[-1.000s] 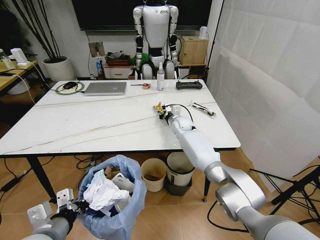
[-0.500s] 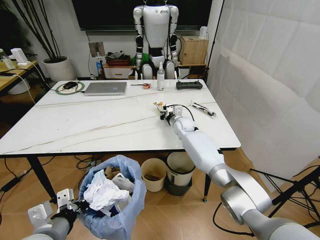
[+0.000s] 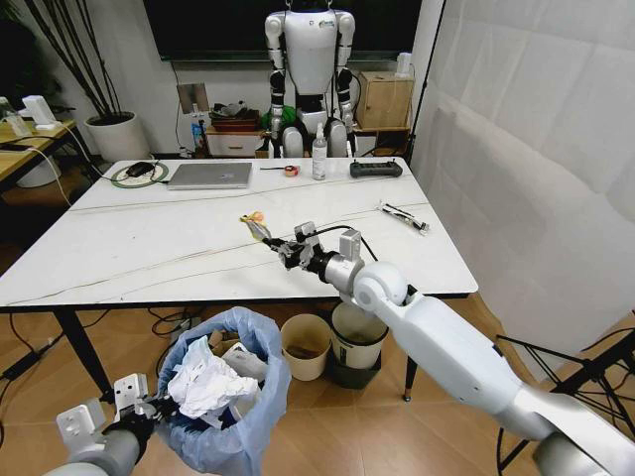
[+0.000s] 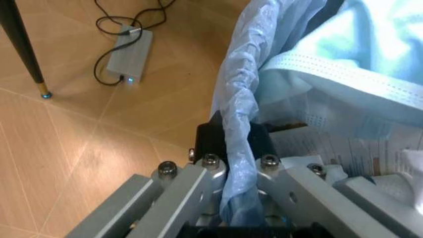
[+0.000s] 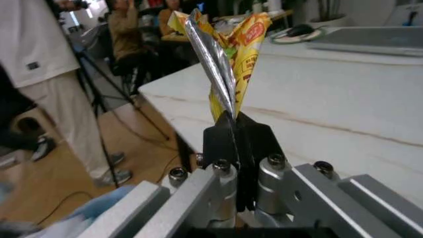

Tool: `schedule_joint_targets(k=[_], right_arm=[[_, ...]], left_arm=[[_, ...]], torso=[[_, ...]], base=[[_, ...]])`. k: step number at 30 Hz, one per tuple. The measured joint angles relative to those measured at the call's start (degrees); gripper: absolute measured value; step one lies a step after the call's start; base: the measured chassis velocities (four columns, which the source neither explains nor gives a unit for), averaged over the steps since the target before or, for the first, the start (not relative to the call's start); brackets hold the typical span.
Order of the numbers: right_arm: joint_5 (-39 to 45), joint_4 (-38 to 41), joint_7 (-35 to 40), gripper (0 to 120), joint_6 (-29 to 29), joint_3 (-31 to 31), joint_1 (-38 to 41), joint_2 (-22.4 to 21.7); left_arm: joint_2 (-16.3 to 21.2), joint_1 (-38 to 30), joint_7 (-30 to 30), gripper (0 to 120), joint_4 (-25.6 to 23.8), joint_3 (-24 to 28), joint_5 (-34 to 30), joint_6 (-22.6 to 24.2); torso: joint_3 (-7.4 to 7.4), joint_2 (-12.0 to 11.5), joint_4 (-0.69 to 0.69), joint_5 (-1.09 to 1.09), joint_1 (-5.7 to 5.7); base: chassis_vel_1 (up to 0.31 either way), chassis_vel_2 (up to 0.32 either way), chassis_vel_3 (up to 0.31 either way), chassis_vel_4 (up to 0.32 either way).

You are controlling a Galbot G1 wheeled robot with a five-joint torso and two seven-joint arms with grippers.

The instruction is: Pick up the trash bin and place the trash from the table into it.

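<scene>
Yellow and silver foil, a snack wrapper (image 5: pixel 225 64), stands pinched between the closed black fingertips (image 5: pixel 221 141) of the right gripper (image 3: pixel 270 241), which is held just above the middle of the white marble-look table (image 3: pixel 149 248) with its arm reaching in from the right. Farther back on the tabletop lie a silver laptop (image 3: pixel 209 176), a spray bottle (image 3: pixel 318 153) and a black controller (image 3: pixel 375 169), and another scrap of litter (image 3: pixel 403 215) lies near the right edge. Below the near edge of the table, the trash bin (image 3: pixel 233 407) sits low at the robot's left, its light-blue bag billowing over the rim and crumpled white paper (image 3: pixel 203 382) piled inside. The left gripper (image 4: pixel 233 148) is clamped on the bin's rim, with the blue bag (image 4: pixel 241 114) bunched between its fingers, above a tan tiled floor (image 4: pixel 86 129).
</scene>
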Motion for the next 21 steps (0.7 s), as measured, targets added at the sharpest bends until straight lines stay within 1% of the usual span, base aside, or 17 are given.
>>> schedule_joint_targets(k=[3,5,6,8,13,21], right_arm=[[2.01,7.08,1.34,0,-0.24,-4.54,-2.17,-4.62],[1.70,8.97,1.94,0,-0.08,-7.36,-3.14,-6.23],[1.70,8.97,1.94,0,-0.08,-7.36,-3.14,-6.23],[0.54,9.86,2.28,0,0.14,-9.76,-4.06,-7.35],[1.15,11.57,5.30,0,0.30,-11.45,-4.97,-6.98],[1.28,11.56,6.90,0,0.26,-12.96,-4.22,-5.59]], left_arm=[[0.02,-0.23,0.02,0,0.10,-0.19,-0.21,-0.07],[-0.03,-0.47,0.02,0,0.10,-0.21,-0.29,-0.09],[-0.03,-0.47,0.02,0,0.10,-0.21,-0.29,-0.09],[-0.13,-0.81,0.02,0,0.13,-0.10,-0.34,-0.10],[-0.26,-1.11,-0.04,0,0.37,0.30,-0.33,-0.11],[-0.04,-0.98,-0.21,0,0.14,0.14,-0.43,-0.10]], torso=[[0.00,0.01,0.00,-0.01,0.00],[0.00,0.01,0.01,-0.01,-0.01],[0.00,0.01,0.01,-0.01,-0.01],[0.00,0.01,0.01,-0.01,0.00],[0.00,0.01,0.01,-0.02,0.00],[0.01,0.01,0.02,-0.02,0.00]], base=[[0.000,0.000,0.000,0.000],[0.000,0.000,0.000,0.000],[0.000,0.000,0.000,0.000],[0.000,0.000,0.000,0.000],[0.000,0.000,0.000,0.000],[0.000,0.000,0.000,0.000]])
